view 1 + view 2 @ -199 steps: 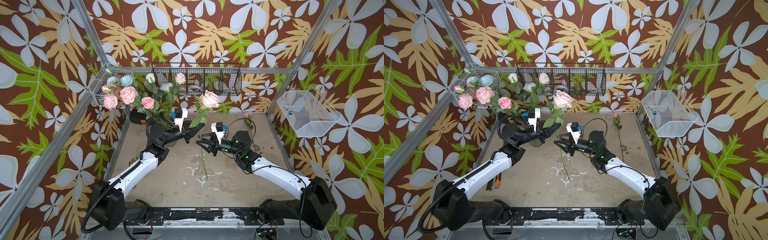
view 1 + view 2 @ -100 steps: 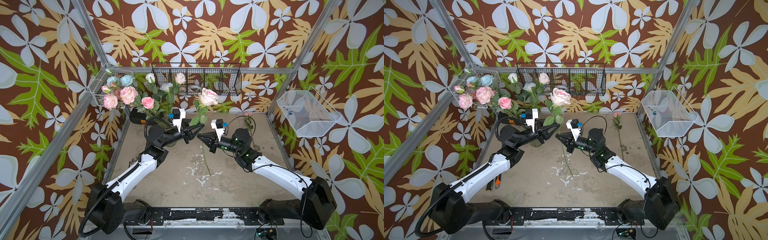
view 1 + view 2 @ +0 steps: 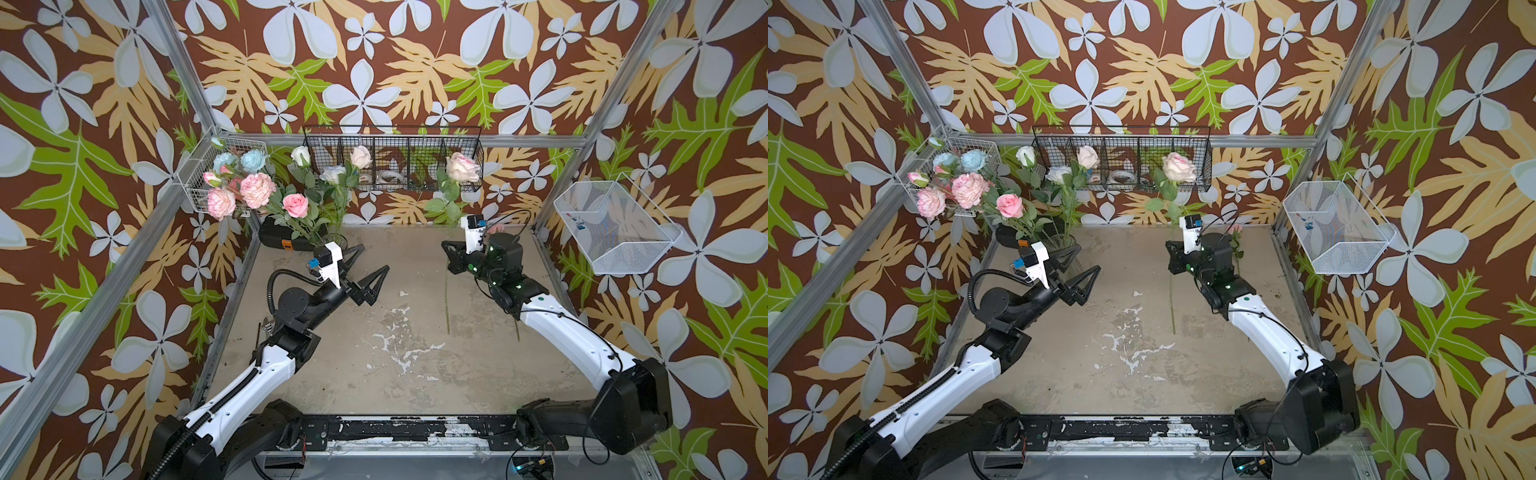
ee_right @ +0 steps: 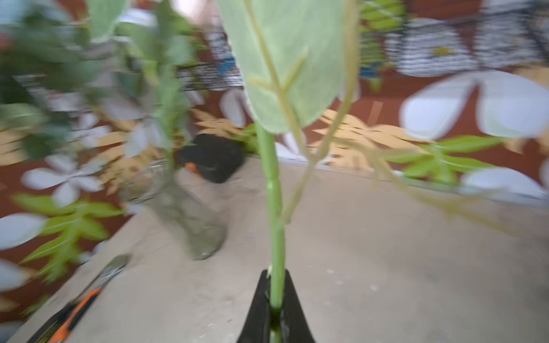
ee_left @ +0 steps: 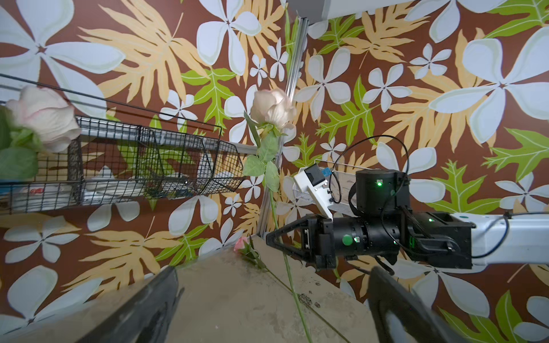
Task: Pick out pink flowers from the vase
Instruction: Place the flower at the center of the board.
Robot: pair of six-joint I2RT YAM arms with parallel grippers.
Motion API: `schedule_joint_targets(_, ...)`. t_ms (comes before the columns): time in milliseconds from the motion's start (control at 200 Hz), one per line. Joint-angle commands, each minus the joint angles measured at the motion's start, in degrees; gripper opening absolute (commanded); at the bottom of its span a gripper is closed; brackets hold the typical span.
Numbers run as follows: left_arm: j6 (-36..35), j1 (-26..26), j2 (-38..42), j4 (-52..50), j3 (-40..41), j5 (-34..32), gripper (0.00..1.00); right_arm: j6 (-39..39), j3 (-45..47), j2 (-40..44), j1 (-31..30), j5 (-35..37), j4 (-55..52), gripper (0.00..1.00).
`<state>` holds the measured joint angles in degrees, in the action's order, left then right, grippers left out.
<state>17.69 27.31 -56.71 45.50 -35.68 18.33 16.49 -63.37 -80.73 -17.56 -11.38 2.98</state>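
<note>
A pale blush rose (image 3: 462, 167) stood upright above the right rear of the table (image 3: 415, 374), its green stem clamped in the closed fingers of the right gripper (image 4: 275, 285). Other pink flowers (image 3: 257, 190) stood in the vase (image 3: 1064, 245) at the back left, just beside the left gripper (image 3: 375, 257), whose fingers were spread wide and empty.
</note>
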Motion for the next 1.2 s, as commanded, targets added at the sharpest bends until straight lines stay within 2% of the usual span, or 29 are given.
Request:
schedule_joint_targets(0,0.23,0.02,0.86,0.59,1.72,-2.36,1.00,-0.74,-4.79,-5.35,5.57,10.13,-16.75,0.00)
schedule_joint_targets(180,1.38,0.17,-1.58,0.91,0.89,-0.58,1.00,-3.87,-13.55,-16.47,12.00,14.82,-25.81,0.00)
schedule_joint_targets(295,1.74,0.16,-2.23,1.22,0.50,0.31,1.00,-7.79,-18.65,-22.39,13.75,18.91,-29.34,0.00)
schedule_joint_targets(485,0.74,0.11,-1.49,-0.11,0.69,-0.56,1.00,-11.64,-27.41,-31.67,15.78,21.46,-35.68,0.00)
schedule_joint_targets(796,0.18,0.13,-1.01,-1.23,0.70,-1.02,1.00,-13.13,-30.28,-39.04,16.49,20.87,-36.89,0.00)
schedule_joint_targets(1196,-0.13,0.11,-0.09,-1.59,1.10,-1.34,1.00,-14.37,-37.21,-46.92,16.52,25.46,-40.31,0.00)
